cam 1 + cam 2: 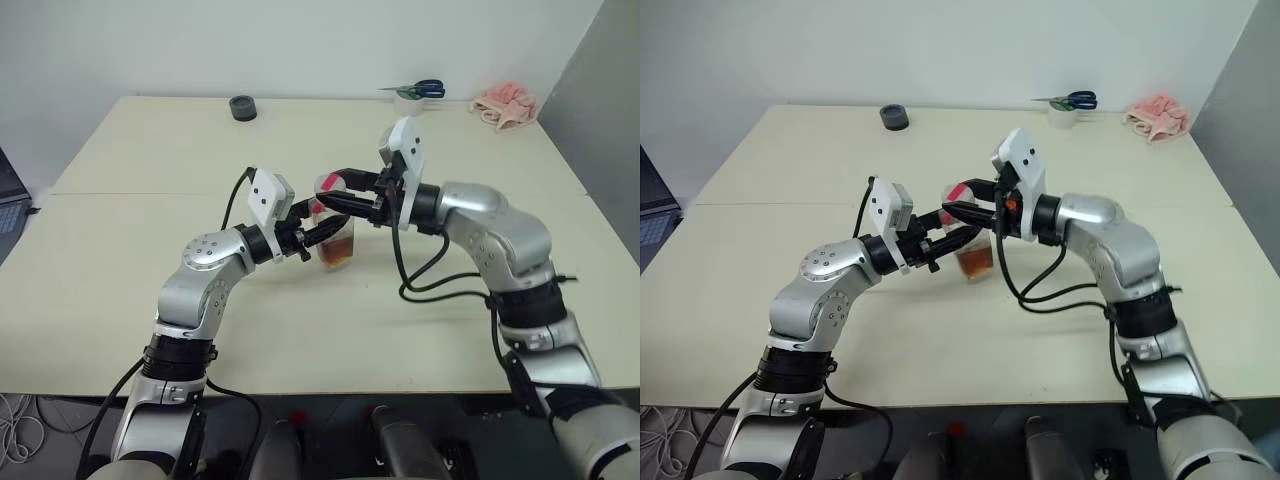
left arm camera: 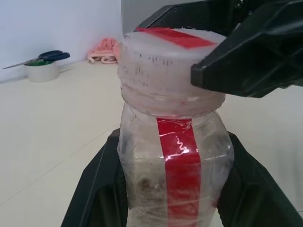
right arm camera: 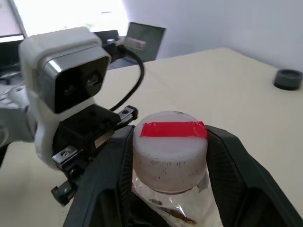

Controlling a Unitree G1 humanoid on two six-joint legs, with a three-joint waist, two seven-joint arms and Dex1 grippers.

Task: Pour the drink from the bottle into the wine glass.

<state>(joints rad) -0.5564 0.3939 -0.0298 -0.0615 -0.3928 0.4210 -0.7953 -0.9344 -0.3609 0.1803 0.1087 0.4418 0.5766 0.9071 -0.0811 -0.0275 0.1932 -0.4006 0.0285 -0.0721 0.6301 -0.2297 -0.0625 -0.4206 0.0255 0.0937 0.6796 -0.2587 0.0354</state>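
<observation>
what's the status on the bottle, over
Left end effector shut on bottle body, held over table. Right end effector closed around cap. Cap still on; no pour yet. Nothing blocking.

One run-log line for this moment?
left gripper: shut on bottle | right gripper: around cap | cap on

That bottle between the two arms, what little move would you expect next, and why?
Probably a twist of the cap. The left end effector grips the bottle by its body, and the right end effector has its fingers on either side of the cap, which is still on. Nothing can be poured until it comes off, so turning it loose looks like the likely next step.
</observation>
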